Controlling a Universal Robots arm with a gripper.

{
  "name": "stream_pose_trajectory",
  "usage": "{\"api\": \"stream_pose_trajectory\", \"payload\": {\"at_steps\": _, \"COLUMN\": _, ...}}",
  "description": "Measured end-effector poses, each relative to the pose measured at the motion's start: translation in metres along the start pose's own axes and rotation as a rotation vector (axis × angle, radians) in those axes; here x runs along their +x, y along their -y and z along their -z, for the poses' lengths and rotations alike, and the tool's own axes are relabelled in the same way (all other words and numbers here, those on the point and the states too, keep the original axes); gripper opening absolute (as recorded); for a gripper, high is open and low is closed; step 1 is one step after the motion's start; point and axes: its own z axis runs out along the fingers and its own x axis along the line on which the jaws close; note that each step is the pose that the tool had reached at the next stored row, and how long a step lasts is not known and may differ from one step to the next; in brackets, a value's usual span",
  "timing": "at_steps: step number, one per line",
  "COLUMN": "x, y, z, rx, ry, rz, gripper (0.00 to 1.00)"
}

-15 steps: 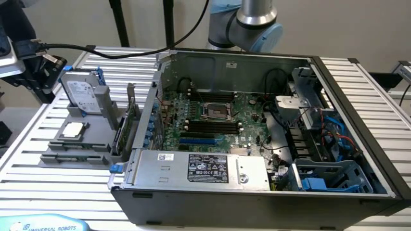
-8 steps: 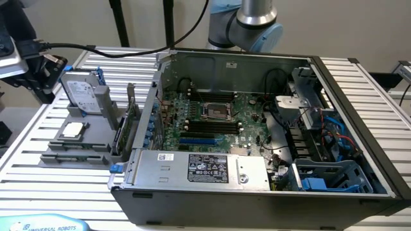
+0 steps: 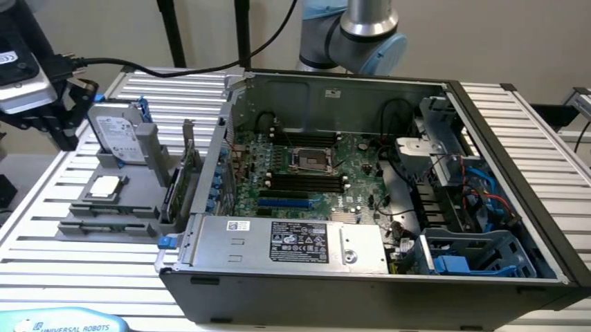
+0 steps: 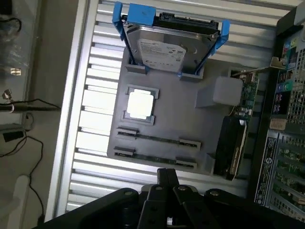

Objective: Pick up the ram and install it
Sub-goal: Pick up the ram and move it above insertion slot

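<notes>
The ram (image 4: 157,140) is lying flat in a slot of the grey holder tray (image 4: 190,119), not yet picked. In the exterior view it is sitting at the lower left of the frame (image 3: 111,207), outside the PC case (image 3: 369,277). A second ram stick (image 4: 153,159) is lying parallel just beside it in the next slot. The gripper (image 4: 167,174) is hovering above the tray's edge nearest that second stick, fingers (image 4: 162,177) together, gripping nothing and touching nothing. The CPU chip (image 4: 140,104) is sitting on the ram's other side in its own pocket. Beyond that the hard drive (image 4: 164,47) in its blue frame is standing tilted at the tray's far end. The expansion card (image 4: 233,143) is standing on edge along the tray side facing the case. In the exterior view's centre the motherboard (image 3: 314,166) is lying exposed, its black memory slots (image 3: 305,181) showing below the CPU socket. Everything is resting on the slatted table (image 3: 55,277).
</notes>
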Motion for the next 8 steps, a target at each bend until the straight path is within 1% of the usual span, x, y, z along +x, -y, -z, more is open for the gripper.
{"api": "stream_pose_trajectory", "payload": {"at_steps": 8, "x": 0.0000, "y": 0.0002, "z": -0.0037, "rx": 0.0016, "ry": -0.0071, "rz": 0.145, "gripper": 0.11}}
